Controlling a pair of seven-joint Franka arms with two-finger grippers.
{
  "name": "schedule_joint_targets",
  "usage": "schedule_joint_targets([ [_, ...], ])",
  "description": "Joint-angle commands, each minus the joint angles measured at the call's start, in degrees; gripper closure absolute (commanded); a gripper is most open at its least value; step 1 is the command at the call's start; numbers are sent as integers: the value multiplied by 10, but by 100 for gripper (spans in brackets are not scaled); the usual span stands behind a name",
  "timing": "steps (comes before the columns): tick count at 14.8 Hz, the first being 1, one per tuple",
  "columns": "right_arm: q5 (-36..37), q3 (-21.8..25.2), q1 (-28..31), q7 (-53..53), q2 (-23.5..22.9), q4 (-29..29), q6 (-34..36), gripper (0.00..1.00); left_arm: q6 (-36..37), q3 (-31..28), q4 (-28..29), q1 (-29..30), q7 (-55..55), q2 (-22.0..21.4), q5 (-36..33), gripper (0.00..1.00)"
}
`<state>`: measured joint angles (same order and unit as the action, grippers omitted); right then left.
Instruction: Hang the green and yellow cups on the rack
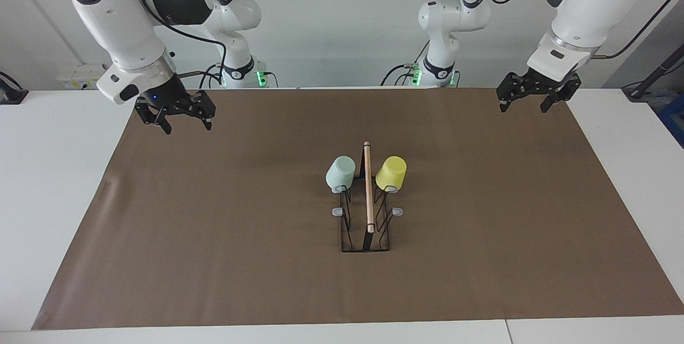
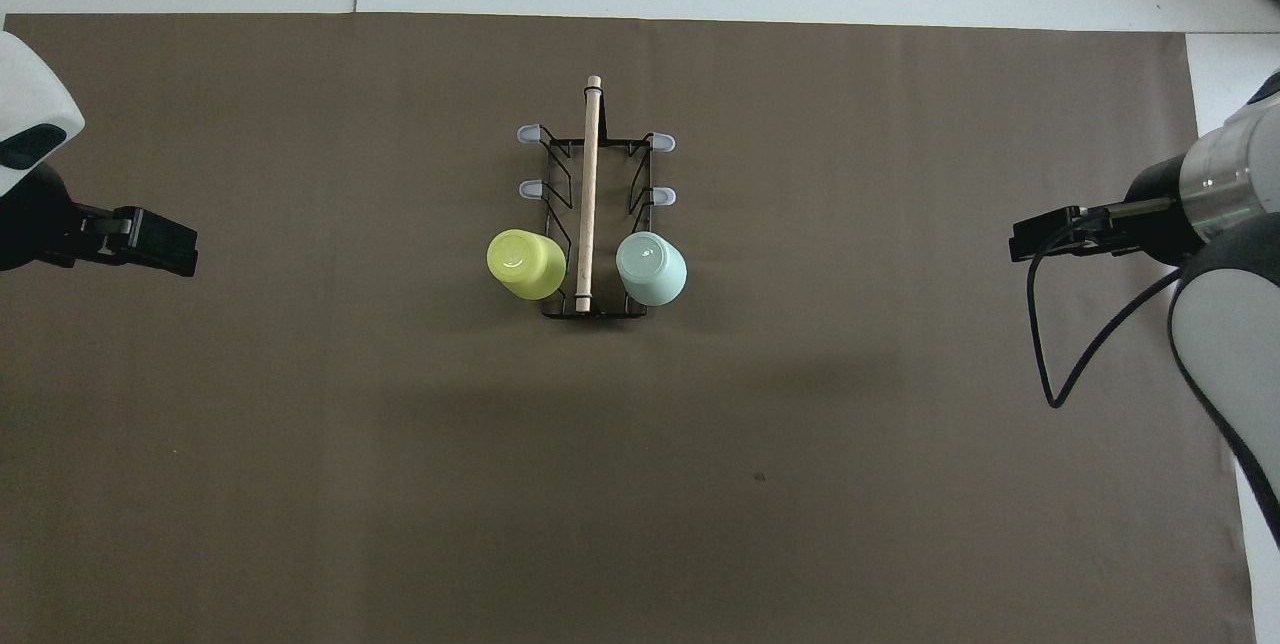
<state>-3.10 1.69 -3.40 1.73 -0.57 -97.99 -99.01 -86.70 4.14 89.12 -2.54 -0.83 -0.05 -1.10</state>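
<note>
Left end effector (image 1: pixel 525 99): fingers spread wide, nothing between them, touching nothing; raised over the brown mat, about midway along its edge at the left arm's end of the surface.
Left end effector, overhead view (image 2: pixel 160 242): only its dark tip shows, over the mat's edge at the left arm's end.
Right end effector (image 1: pixel 183 118): fingers spread wide, nothing held or touched; raised over the mat, about midway along its edge at the right arm's end of the surface.
Right end effector, overhead view (image 2: pixel 1048 234): dark tip over the mat near its edge at the right arm's end, well apart from the rack.
Rack (image 1: pixel 365 226): black wire frame standing about mid-mat, well apart from every mat edge; its long axis runs from the robots' edge toward the edge away from them.
Rod (image 1: pixel 367 186): light wood, lying along the top of the rack.
Prongs (image 2: pixel 528 134): grey-tipped, sticking out on both sides; two bare ones show on each side in the overhead view.
Green cup (image 1: pixel 340 173): pale mint, tapered, no handle; hung mouth-down and tilted on the prong nearest the robots, on the rack's side toward the right arm.
Yellow cup (image 1: pixel 390 173): bright yellow, same shape and size; hung mouth-down and tilted on the matching prong toward the left arm.
Brown mat (image 1: pixel 214 226): covers most of the white surface (image 1: pixel 48 173).
</note>
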Motion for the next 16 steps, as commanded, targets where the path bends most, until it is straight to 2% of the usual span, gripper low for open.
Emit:
schedule_joint_targets([
  [1, 12, -6, 4, -11, -6, 7, 0, 0, -13, -12, 13, 5, -15, -15, 22, 0],
  [6, 12, -6, 5, -12, -6, 10, 5, 0, -19, -4, 33, 14, -18, -22, 20, 0],
  [14, 14, -6, 4, -11, 15, 16, 28, 0, -18, 5, 30, 21, -15, -22, 21, 0],
  [16, 15, -7, 5, -11, 26, 16, 45, 0, 5, 5, -2, 21, -15, -12, 17, 0],
])
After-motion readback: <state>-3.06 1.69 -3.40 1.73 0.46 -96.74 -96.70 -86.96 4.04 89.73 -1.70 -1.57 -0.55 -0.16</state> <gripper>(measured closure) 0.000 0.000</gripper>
